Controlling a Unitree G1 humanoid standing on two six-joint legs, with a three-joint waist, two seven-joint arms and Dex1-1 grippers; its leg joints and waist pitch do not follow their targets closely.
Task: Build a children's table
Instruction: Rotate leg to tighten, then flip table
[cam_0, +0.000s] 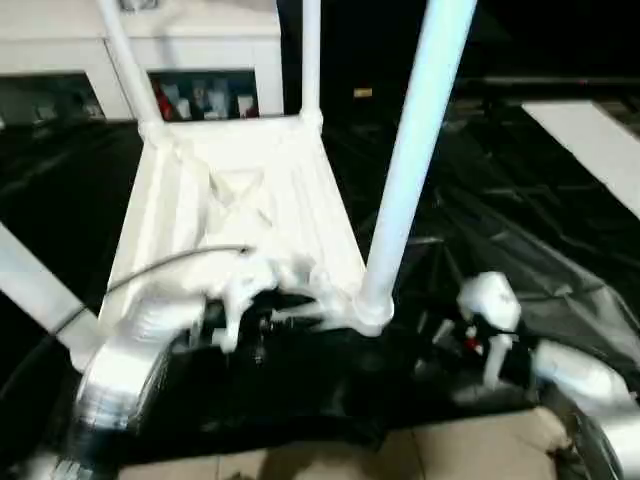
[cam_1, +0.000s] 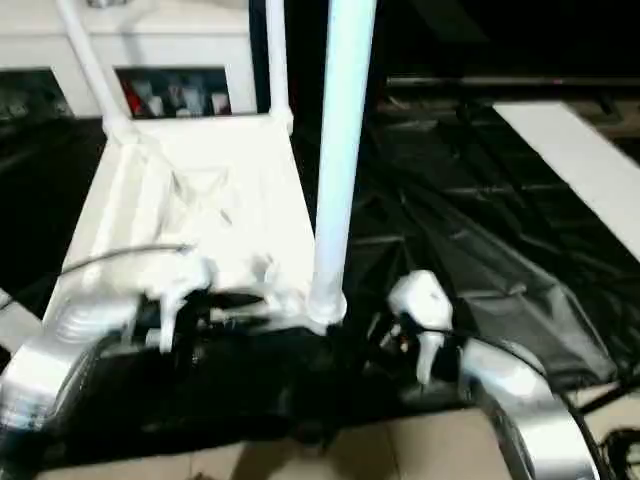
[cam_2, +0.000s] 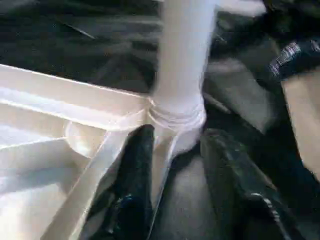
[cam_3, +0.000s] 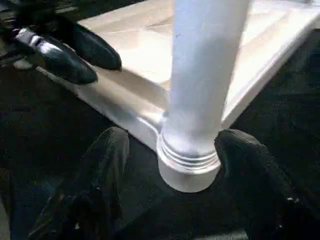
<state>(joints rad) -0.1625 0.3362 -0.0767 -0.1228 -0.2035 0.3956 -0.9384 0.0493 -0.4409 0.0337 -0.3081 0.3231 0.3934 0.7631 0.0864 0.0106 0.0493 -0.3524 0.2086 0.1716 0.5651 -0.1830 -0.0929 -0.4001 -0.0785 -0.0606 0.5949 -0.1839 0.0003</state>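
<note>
Tabletop (cam_0: 240, 200) lies ribs-up w/ legs standing in it. R gripper (cam_3: 172, 165) partly open astride near leg (cam_3: 200, 90), not touching; L gripper (cam_2: 175, 170) parted at tabletop's edge.

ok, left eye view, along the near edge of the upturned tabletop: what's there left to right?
Left forearm → left gripper at the tabletop's near edge → near-right leg standing in its corner socket → right gripper → right forearm.
</note>
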